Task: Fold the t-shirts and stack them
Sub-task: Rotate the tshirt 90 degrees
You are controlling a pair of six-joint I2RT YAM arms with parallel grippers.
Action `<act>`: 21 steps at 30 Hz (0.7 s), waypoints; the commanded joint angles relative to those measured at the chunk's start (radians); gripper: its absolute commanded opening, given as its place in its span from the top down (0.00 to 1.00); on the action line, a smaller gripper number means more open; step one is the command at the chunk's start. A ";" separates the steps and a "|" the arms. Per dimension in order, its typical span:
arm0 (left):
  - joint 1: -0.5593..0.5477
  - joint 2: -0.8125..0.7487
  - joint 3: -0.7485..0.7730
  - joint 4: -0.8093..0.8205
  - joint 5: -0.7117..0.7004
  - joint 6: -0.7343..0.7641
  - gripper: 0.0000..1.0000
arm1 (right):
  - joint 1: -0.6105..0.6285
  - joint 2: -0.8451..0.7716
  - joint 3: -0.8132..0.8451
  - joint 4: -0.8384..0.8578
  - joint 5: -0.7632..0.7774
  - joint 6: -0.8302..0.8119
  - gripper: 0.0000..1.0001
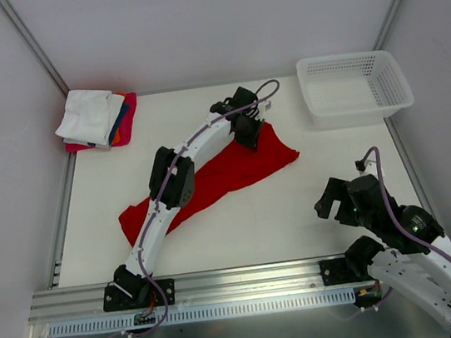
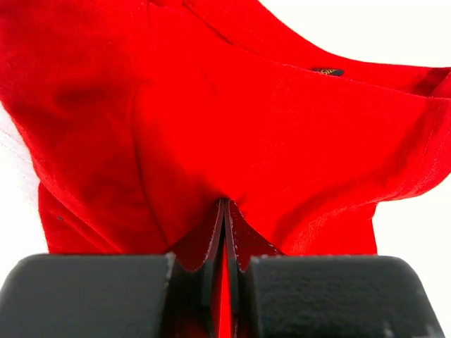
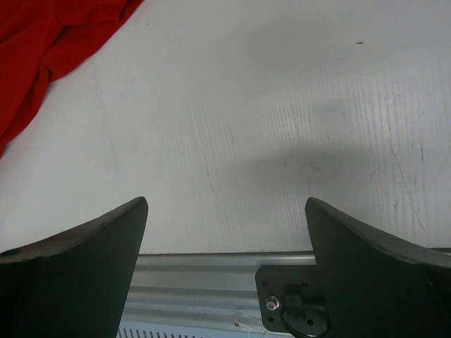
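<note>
**Top external view.** We find the red t-shirt (image 1: 238,171) lying crumpled on the table (image 1: 298,209). It runs on a diagonal from the near left toward the far right. The left arm reaches across it, and the left gripper (image 1: 250,138) sits on the shirt's far right end, in contact with the cloth. We cannot tell from this view how its jaws stand. The stack of folded shirts (image 1: 94,116) occupies the far left corner. A white shirt lies on top, with blue, orange and pink-red edges showing beneath it. The basket (image 1: 350,57), white mesh, stands in the far right corner, well apart from the red t-shirt. The right gripper (image 1: 338,202) hangs over the near right part of the table, clear of all cloth.

**Left wrist view.** We see the left gripper (image 2: 224,225) clenched, with a fold of the red t-shirt (image 2: 246,120) pinched between its fingers. The cloth fans out from the pinch point and fills most of the view. A small dark label (image 2: 328,72) shows near the upper right. Bare table (image 2: 416,232) appears at the right.

**Right wrist view.** We see the right gripper (image 3: 225,204) released, its jaws spread wide and holding nothing. Bare table (image 3: 282,105) lies between and beyond them. An edge of the red t-shirt (image 3: 49,42) enters at the upper left, well apart from the fingers. A metal rail (image 3: 197,282) runs along the near edge.
</note>
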 commanded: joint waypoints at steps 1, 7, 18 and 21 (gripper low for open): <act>0.017 0.054 0.050 -0.033 0.019 -0.007 1.00 | 0.007 0.000 0.045 -0.016 0.011 -0.020 0.00; 0.046 0.071 0.091 -0.035 -0.048 0.000 1.00 | 0.007 0.011 0.080 -0.030 0.025 -0.035 0.01; 0.209 0.089 0.146 -0.033 -0.041 -0.059 1.00 | 0.007 0.091 0.114 -0.002 0.026 -0.064 0.01; 0.259 0.103 0.174 -0.033 -0.056 -0.075 1.00 | 0.007 0.123 0.114 0.017 0.022 -0.075 0.01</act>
